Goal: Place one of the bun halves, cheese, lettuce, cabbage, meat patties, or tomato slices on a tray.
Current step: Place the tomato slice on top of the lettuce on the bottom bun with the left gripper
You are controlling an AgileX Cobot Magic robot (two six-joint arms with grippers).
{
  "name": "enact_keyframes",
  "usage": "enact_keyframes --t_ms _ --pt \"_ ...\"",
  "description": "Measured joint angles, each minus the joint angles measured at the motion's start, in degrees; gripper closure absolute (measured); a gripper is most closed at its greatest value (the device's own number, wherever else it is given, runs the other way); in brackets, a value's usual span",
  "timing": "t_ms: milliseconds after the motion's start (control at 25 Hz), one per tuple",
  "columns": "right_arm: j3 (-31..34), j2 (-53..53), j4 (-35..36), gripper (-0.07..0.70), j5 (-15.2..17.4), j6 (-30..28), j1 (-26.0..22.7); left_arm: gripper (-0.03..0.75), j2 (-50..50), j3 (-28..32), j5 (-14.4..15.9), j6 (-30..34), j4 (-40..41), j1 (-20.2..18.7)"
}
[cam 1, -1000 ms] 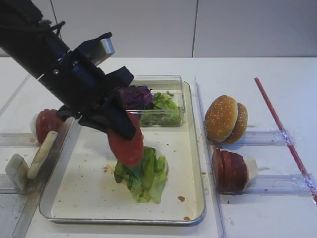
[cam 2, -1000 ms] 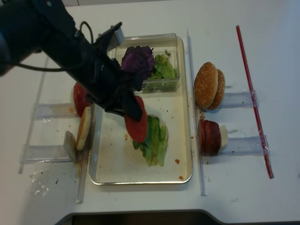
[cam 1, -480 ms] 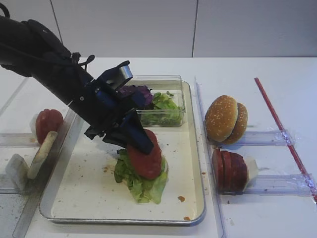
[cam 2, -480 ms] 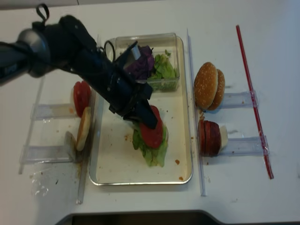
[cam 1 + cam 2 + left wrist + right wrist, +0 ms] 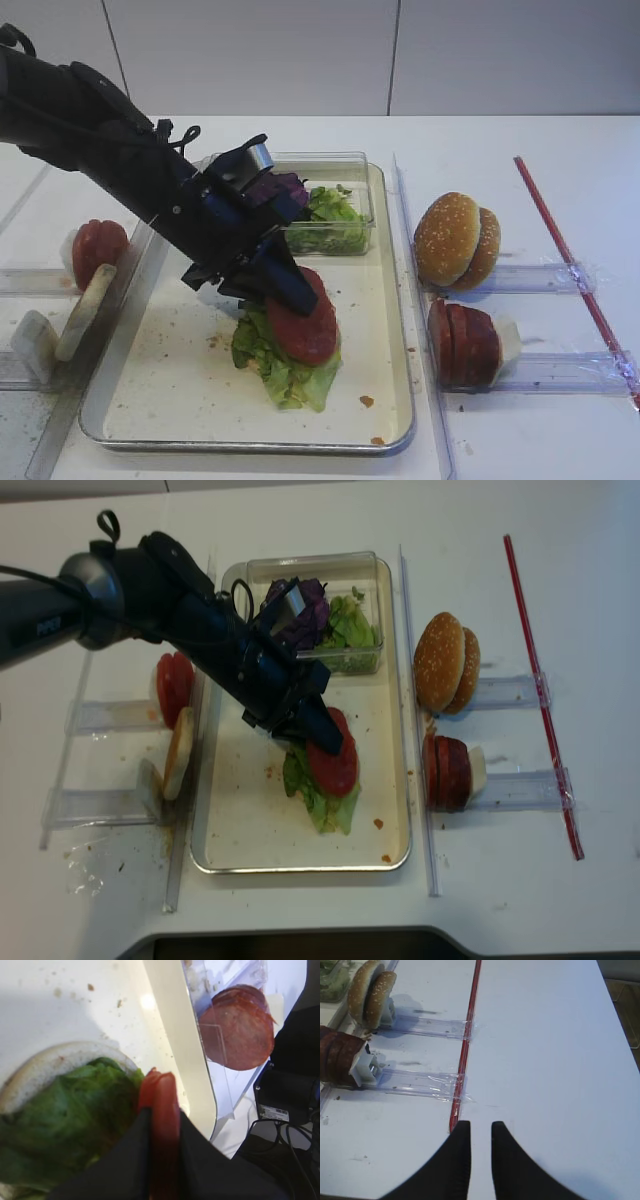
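Observation:
My left gripper (image 5: 290, 290) (image 5: 316, 732) (image 5: 164, 1112) is shut on a bright red tomato slice (image 5: 305, 322) (image 5: 335, 762) (image 5: 163, 1095). The slice lies tilted on a heap of lettuce (image 5: 275, 365) (image 5: 322, 805) (image 5: 65, 1110) in the middle of the tray (image 5: 250, 445) (image 5: 300, 868). In the left wrist view a pale round base (image 5: 35, 1067) shows under the lettuce. My right gripper (image 5: 481, 1127) hovers over bare white table to the right of the racks, open, with nothing between its fingers. It does not show in either high view.
A clear box at the tray's far end holds cabbage (image 5: 275, 190) (image 5: 300, 605) and more lettuce (image 5: 335, 215). Right racks carry bun halves (image 5: 455, 240) (image 5: 370, 992) and meat patties (image 5: 465, 343) (image 5: 337, 1057) (image 5: 240, 1025). Left racks carry tomato slices (image 5: 97, 248) and a pale round (image 5: 85, 310). A red rod (image 5: 570, 270) (image 5: 467, 1035) lies far right.
The left gripper came down and to the right with the tomato slice. The slice went from hanging nearly upright above the lettuce to resting on it. The grip stays closed.

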Motion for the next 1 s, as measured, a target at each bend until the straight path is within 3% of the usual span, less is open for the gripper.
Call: enact_keyframes --t_ms 1000 --pt "0.0 0.0 0.0 0.490 0.0 0.1 0.0 0.657 0.8 0.0 -0.8 -3.2 2.4 0.0"
